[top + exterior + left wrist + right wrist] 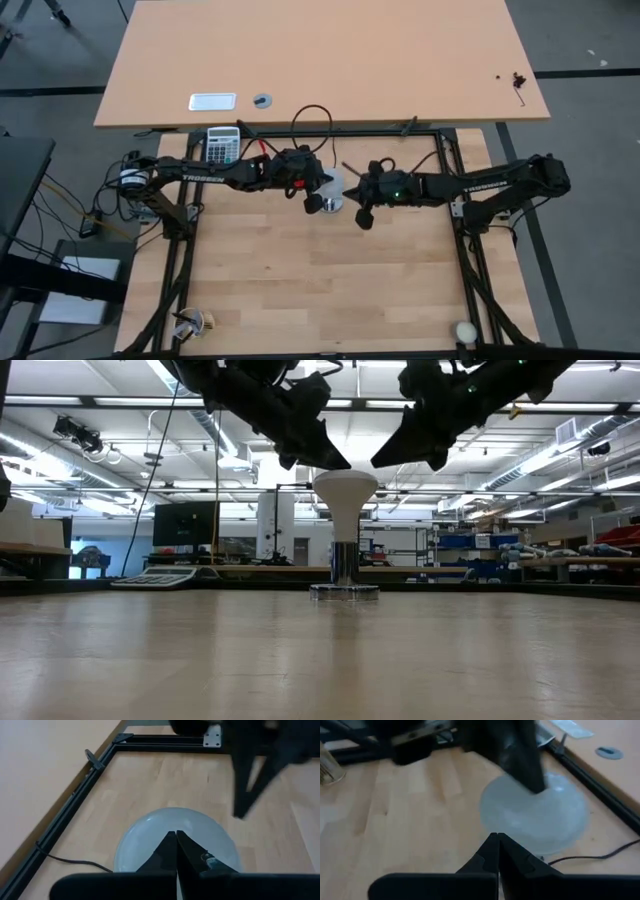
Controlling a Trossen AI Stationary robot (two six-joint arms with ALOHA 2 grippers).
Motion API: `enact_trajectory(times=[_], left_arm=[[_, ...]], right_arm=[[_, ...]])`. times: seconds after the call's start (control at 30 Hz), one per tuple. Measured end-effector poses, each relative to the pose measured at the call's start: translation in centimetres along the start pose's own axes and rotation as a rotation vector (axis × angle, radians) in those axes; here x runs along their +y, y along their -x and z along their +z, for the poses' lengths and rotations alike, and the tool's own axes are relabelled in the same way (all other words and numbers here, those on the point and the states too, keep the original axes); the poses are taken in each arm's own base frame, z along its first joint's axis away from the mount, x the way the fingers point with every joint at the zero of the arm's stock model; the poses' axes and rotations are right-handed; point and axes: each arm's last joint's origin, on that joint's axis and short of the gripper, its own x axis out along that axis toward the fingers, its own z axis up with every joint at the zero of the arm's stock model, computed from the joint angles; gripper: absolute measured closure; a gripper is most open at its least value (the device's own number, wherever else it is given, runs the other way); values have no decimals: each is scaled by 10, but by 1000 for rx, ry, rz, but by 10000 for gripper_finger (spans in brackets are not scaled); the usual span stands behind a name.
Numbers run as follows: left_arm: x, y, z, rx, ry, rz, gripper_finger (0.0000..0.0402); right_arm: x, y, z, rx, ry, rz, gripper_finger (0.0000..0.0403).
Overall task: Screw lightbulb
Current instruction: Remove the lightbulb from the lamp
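Left gripper [313, 203] is seen just left of frame centre in the high view, with its fingers pressed together and nothing pinched; in the left wrist view the two dark fingertips [176, 851] meet in a point over the pale dome. Right gripper [365, 217] sits just right of centre, likewise pressed together and empty; in its wrist view the closed tips are aimed at the dome from the opposite side.

Lightbulb [344, 495] is found upright at mid-frame in the low view, dome up, neck running down into a metallic collar on a flat silver socket base [344, 592] resting on the wooden tabletop [320, 660]. In that view both grippers hang above the dome, one at each shoulder of it. Contact by the left tip with the dome's upper left edge cannot be confirmed or ruled out; the right tip appears just clear.

Step judged: bulb is already seated in the socket, and neither gripper is holding it, so either a re-grip between turns or the end of tightening is in hand. Thread depth cannot be read from these views.

If more turning is needed, one gripper would have to be opened wide enough for the dome, lowered around it, closed gently and rotated about the vertical axis. The other would be needed to steady the base, since it looks free to spin on the wood. Black cord [70, 862] trails from the base towards the frame rail.
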Motion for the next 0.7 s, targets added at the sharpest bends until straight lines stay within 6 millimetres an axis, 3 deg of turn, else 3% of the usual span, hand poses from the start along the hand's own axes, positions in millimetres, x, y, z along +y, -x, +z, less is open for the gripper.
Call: enact_trajectory(times=[0.23,0.7], left_arm=[[0,0,0,-6,8,7,402],[1,0,0,-1,13,18,402]], right_arm=[[17,-17,-13,32,27,22,392],[6,-24,-11,12,-10,-52,392]])
